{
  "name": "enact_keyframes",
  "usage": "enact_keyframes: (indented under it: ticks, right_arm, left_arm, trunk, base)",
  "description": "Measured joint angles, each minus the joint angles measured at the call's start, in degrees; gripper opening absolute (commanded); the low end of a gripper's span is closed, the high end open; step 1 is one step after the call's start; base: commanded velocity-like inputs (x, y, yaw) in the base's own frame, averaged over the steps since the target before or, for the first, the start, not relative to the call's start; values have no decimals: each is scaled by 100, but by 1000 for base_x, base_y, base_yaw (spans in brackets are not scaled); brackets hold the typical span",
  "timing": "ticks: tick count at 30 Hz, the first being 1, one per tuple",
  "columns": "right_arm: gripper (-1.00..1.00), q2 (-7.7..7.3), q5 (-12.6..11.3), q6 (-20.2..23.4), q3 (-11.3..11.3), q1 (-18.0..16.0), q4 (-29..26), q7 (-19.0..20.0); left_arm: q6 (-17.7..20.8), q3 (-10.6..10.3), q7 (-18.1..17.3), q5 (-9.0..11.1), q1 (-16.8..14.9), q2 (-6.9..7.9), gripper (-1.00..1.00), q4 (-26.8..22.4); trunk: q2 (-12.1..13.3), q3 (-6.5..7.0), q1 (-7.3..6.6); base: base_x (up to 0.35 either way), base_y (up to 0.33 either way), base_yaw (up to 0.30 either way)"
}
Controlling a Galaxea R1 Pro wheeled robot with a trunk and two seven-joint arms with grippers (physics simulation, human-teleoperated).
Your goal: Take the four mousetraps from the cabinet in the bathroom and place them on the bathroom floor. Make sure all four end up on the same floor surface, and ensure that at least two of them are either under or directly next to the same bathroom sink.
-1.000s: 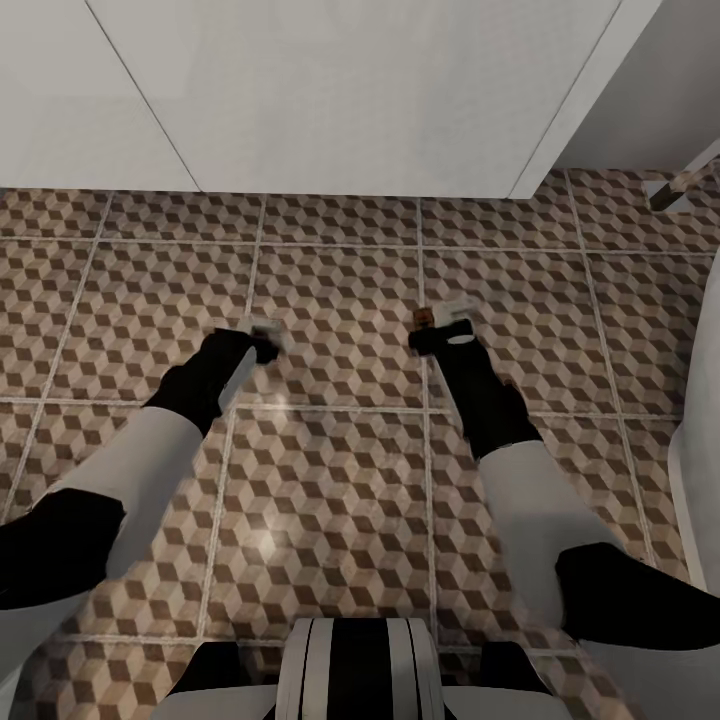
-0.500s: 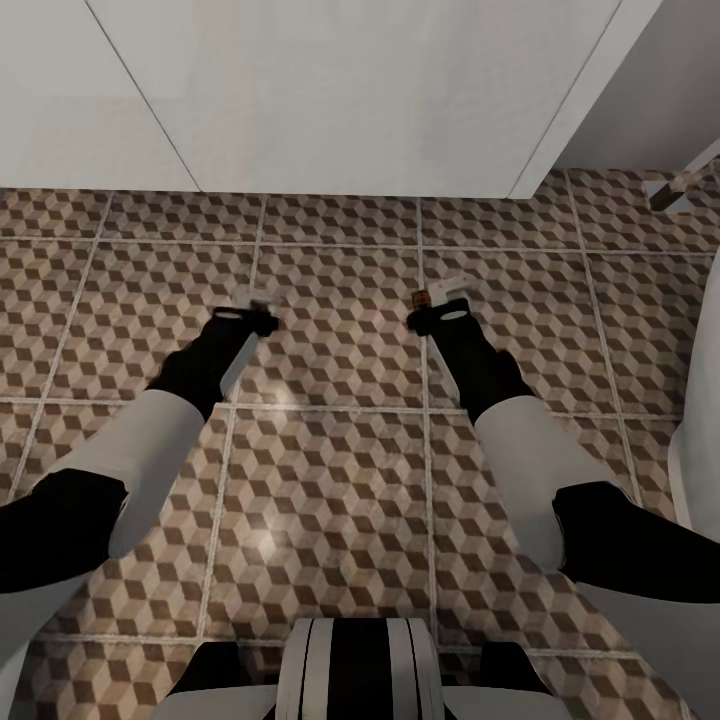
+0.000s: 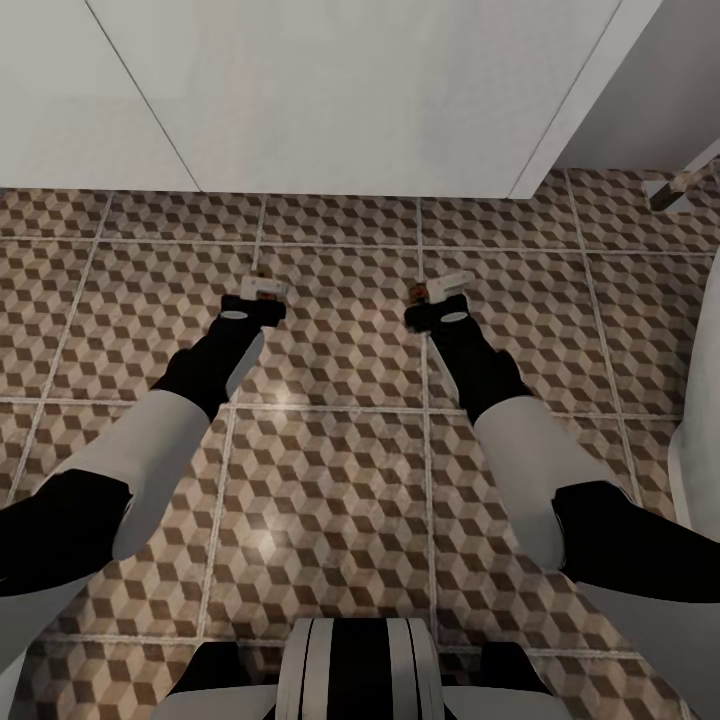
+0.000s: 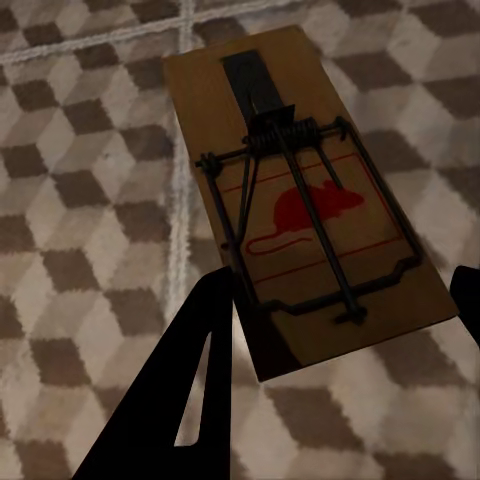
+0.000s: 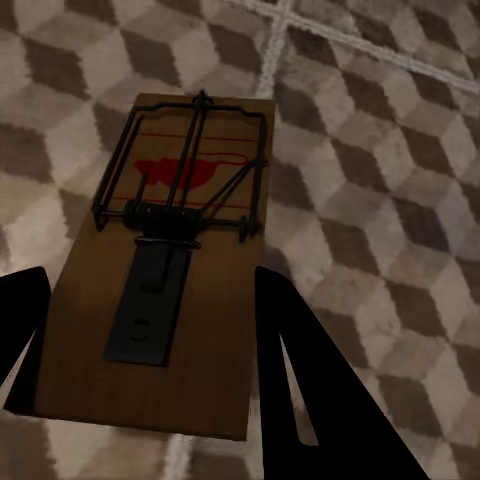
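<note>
Here both arms reach forward and down over the bathroom floor [image 3: 340,330], whose square tiles carry a brown, beige and white cube pattern with pale grout lines. The left end effector [image 3: 262,292] holds a mousetrap [image 4: 300,200] between its fingers; in the left wrist view one dark finger [image 4: 185,380] lies along one long edge of the wooden board and the tip of the other shows at the opposite edge, so the jaws are narrowed onto the trap. That trap shows its red mouse print, coiled spring and wire bar, and it hangs above the tiles, over a grout line.

The right end effector [image 3: 440,292] likewise grips a second mousetrap [image 5: 165,270], with a dark finger [image 5: 310,390] on each long side of the board in the right wrist view. In the head view this trap [image 3: 421,291] shows as a small brown tip at the left of the fingers. Neither trap touches the floor.

Beyond the end effectors, at the far side of the floor, stands a broad white panelled surface [image 3: 330,90]. At the right edge a curved white form [image 3: 700,420] rises beside the right arm.
</note>
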Motion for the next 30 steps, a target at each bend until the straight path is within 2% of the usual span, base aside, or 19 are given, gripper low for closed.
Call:
enact_keyframes:
  ticks: [8,19,22,30]
  right_arm:
    - [-100,0,4,-118,-5,2,259,-20]
    - [-100,0,11,-129,-8,8,279,-45]
    - [-100,0,10,-145,-9,9,280,-41]
    - [-100,0,5,-216,-8,10,280,-28]
  left_arm:
    - [-284,-2,50,-4,85,11,-100,-4]
    - [-332,-3,56,1,163,9,-100,-35]
    - [-335,-2,52,8,165,0,-100,-30]
    - [-334,-3,49,10,166,-29,-100,-55]
  trunk:
    - [0,0,0]
    - [0,-5,0]
    - [-4,-86,9]
    - [-4,-148,8]
  base:
    - [0,0,0]
    - [0,0,0]
    - [0,0,0]
    - [0,0,0]
